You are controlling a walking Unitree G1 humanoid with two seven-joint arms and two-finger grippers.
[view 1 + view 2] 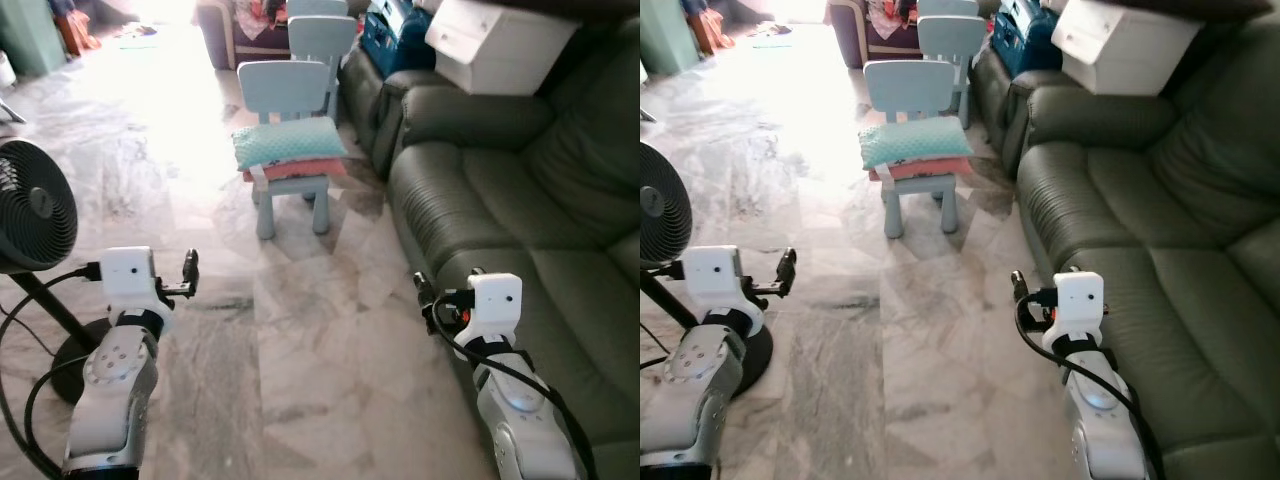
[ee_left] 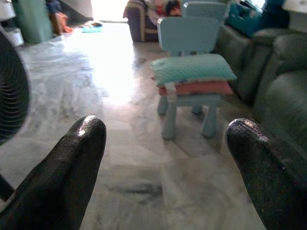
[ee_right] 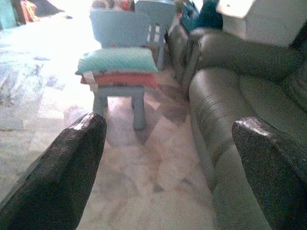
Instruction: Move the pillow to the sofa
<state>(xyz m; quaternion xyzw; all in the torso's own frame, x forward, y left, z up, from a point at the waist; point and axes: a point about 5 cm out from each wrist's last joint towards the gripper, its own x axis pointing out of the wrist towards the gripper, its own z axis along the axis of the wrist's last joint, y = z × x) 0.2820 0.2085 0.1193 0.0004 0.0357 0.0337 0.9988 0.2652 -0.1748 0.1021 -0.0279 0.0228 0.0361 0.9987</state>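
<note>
A teal pillow point(image 1: 289, 141) lies on top of a pink pillow point(image 1: 297, 169) on the seat of a small light-blue chair point(image 1: 285, 90), a few steps ahead on the marble floor. The dark green leather sofa point(image 1: 520, 230) runs along my right side. My left gripper point(image 1: 188, 272) is raised at the lower left and my right gripper point(image 1: 424, 292) at the lower right beside the sofa's front edge; both point toward the chair. In the left wrist view the fingers point(image 2: 72, 163) stand wide apart with the teal pillow point(image 2: 193, 68) between them in the distance. The right fingers point(image 3: 72, 158) are equally spread and empty.
A black standing fan point(image 1: 30, 215) with its base and cable is close on my left. A white box point(image 1: 500, 45) sits on the sofa's far end, with a blue bag point(image 1: 395, 35) beyond it. A second light-blue chair point(image 1: 322, 35) stands behind the first. Open marble floor point(image 1: 300, 330) lies ahead.
</note>
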